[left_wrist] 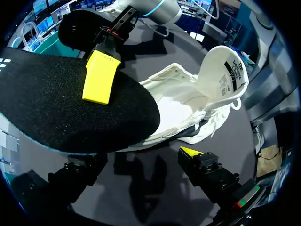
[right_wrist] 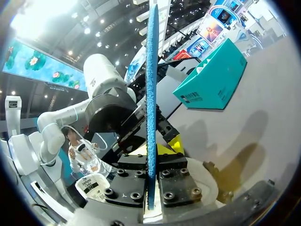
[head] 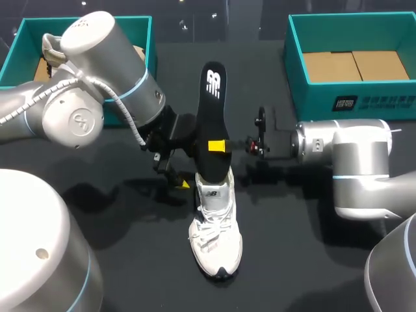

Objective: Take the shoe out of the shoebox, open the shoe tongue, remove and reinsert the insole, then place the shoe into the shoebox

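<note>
A white sneaker (head: 216, 231) stands on the black table, toe towards me, with its tongue (left_wrist: 225, 70) lifted. My right gripper (head: 221, 146) is shut on a long black insole (head: 210, 117) and holds it upright, lower end at the shoe's heel opening. In the right wrist view the insole (right_wrist: 151, 84) shows edge-on, blue, between the fingers of that gripper (right_wrist: 151, 157). My left gripper (head: 174, 174) stands open just left of the heel. In its own view the left gripper (left_wrist: 136, 162) has nothing between its fingers, and the insole (left_wrist: 61, 108) hides the tip of one of them.
A teal shoebox (head: 351, 32) with a cardboard floor stands at the back right. A second teal box (head: 19, 39) sits at the back left, partly hidden behind my left arm. The left box also shows beyond the insole in the right wrist view.
</note>
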Robot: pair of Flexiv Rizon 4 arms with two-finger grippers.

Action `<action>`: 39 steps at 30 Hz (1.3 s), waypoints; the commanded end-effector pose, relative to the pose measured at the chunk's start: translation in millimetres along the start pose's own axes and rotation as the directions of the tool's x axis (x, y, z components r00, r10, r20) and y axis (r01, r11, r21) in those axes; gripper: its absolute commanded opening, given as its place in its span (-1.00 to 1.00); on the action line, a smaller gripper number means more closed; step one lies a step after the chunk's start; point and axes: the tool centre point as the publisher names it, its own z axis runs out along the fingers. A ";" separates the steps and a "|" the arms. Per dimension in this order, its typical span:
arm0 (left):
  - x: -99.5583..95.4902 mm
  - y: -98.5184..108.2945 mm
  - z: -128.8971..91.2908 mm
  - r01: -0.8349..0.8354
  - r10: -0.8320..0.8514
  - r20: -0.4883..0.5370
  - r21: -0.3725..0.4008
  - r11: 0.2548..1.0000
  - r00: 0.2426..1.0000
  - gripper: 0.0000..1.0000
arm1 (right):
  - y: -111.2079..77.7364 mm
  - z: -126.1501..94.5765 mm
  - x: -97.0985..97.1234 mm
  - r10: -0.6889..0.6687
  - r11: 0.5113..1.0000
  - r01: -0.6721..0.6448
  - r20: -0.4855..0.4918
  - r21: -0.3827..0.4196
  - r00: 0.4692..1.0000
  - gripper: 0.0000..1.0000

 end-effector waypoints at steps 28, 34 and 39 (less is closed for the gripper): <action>-0.3 0.0 0.2 -0.001 0.001 -0.001 -0.001 1.000 1.000 1.00 | -38.3 3.8 5.6 0.055 0.998 -0.056 0.031 0.038 0.998 -1.00; -0.3 0.0 0.2 -0.001 0.001 -0.001 -0.001 1.000 1.000 1.00 | -46.1 5.0 7.7 0.068 0.997 -0.069 0.038 0.046 0.997 -1.00; -0.3 0.0 0.2 -0.001 0.001 -0.001 -0.001 1.000 1.000 1.00 | -54.9 6.0 9.5 0.074 0.996 -0.075 0.038 0.042 0.997 -1.00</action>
